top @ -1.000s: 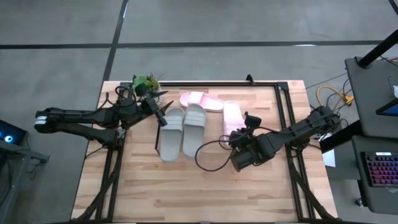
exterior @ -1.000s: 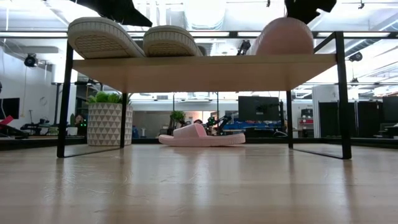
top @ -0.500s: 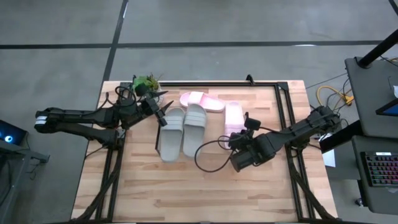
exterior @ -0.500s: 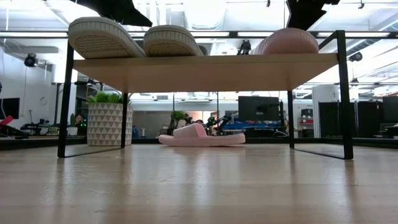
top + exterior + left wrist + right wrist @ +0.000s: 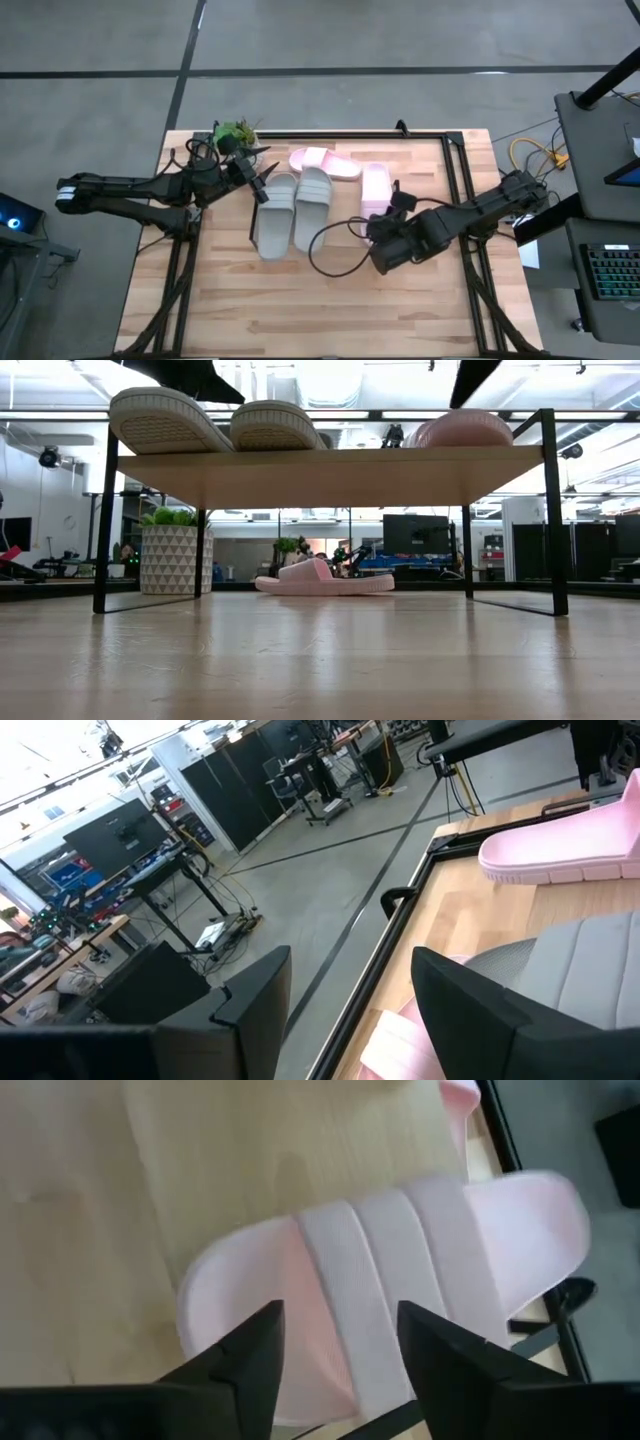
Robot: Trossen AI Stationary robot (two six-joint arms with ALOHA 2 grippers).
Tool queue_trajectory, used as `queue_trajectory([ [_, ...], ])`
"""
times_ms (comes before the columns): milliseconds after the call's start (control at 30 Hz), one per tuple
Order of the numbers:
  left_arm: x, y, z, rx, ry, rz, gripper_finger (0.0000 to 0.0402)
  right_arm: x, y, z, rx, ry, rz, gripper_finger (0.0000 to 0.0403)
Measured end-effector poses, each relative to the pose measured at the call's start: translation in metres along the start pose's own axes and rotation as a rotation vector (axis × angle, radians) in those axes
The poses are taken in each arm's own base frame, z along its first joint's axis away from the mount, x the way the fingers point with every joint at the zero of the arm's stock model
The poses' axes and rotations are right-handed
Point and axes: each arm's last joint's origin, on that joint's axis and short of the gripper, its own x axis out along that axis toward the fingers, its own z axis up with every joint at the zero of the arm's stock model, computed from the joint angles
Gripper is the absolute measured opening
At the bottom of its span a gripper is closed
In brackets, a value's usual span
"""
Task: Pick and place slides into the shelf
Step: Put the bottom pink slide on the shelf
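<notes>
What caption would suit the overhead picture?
Right gripper, open, beside a pink slide on the shelf; two grey slides alongside.

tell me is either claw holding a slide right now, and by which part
Neither. The right claw is open above the pink slide on the shelf; the left claw is open too.

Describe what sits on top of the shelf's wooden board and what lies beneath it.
On the shelf: two grey slides and one pink slide. Beneath, nothing; behind, the second pink slide lies on the table; its far side is hidden.
</notes>
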Motion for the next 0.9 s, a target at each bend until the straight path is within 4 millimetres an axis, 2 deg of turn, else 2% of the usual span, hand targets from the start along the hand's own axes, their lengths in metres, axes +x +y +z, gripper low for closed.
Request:
queue_trajectory([
  [267,0.0,0.0,-0.001,0.006,0.008,-0.003,0.0193,-0.006,0.005,0.002,-0.118,-0.069,-0.025,0.018],
  [567,0.0,-0.002,-0.004,0.026,0.032,-0.013,0.0193,0.012,0.044,-0.006,-0.421,-0.06,-0.173,0.0177],
  [767,0.0,-0.003,-0.006,0.028,0.036,-0.014,0.0193,0.025,0.049,-0.008,-0.503,-0.028,-0.319,0.0175],
  [900,0.0,-0.004,-0.008,0.03,0.038,-0.016,0.0193,0.028,0.051,-0.008,-0.512,-0.018,-0.322,0.0175],
])
